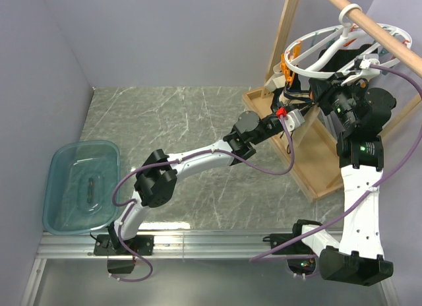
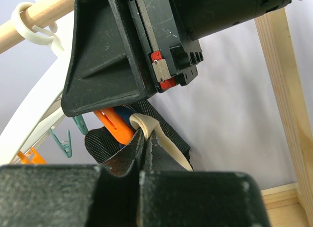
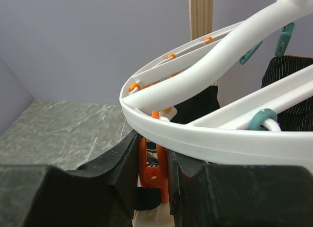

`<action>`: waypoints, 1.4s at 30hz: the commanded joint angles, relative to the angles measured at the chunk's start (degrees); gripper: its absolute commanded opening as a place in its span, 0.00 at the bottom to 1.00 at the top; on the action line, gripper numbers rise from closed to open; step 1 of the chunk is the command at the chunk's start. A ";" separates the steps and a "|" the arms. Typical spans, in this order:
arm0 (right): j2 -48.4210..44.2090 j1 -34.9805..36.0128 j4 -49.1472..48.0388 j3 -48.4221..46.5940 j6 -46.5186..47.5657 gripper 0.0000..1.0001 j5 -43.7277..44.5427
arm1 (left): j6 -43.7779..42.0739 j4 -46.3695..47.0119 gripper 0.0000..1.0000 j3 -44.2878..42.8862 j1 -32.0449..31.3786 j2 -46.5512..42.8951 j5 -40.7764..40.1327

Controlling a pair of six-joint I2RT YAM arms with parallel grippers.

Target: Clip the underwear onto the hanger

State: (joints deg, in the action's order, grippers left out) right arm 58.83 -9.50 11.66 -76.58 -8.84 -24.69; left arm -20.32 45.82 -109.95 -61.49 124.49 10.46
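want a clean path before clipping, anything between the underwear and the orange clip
Nothing visible does. The underwear, held in the left end effector, has its edge right beside the orange clip, which the right end effector pinches. A striped black garment hangs just behind.

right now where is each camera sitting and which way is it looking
Top external: above and behind the arms, looking down on the table; both arms show whole, reaching to the hanger at right.
Left wrist: on the left gripper, below the hanger, facing up; its fingers pinch the underwear, the right gripper overhead.
Right wrist: beside and slightly above the hanger's ring, looking level toward the wall; its fingers squeeze an orange clip.
Shared: both wrist views show that orange clip and the white hanger.
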 commanded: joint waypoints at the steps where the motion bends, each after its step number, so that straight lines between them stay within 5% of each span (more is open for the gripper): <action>1: -0.64 0.18 0.91 -1.91 0.93 0.28 0.61 | -0.86 2.43 0.00 -3.08 0.32 0.14 -0.35; 13: -1.00 0.18 0.91 -2.09 0.49 0.43 0.96 | -1.04 2.43 0.00 -2.99 0.23 0.32 -0.35; 25: -2.14 0.18 0.29 -2.52 -1.44 0.77 2.01 | -0.87 1.20 0.01 -2.73 0.23 -0.03 0.61; 42: -6.18 0.09 3.45 -1.74 -2.32 0.89 2.80 | 3.26 -7.75 0.61 13.00 -0.20 -10.57 1.93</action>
State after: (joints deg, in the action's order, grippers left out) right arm 54.48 -9.50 14.68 -76.84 -10.90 -22.85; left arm -19.20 40.27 -98.17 -61.34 120.14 11.27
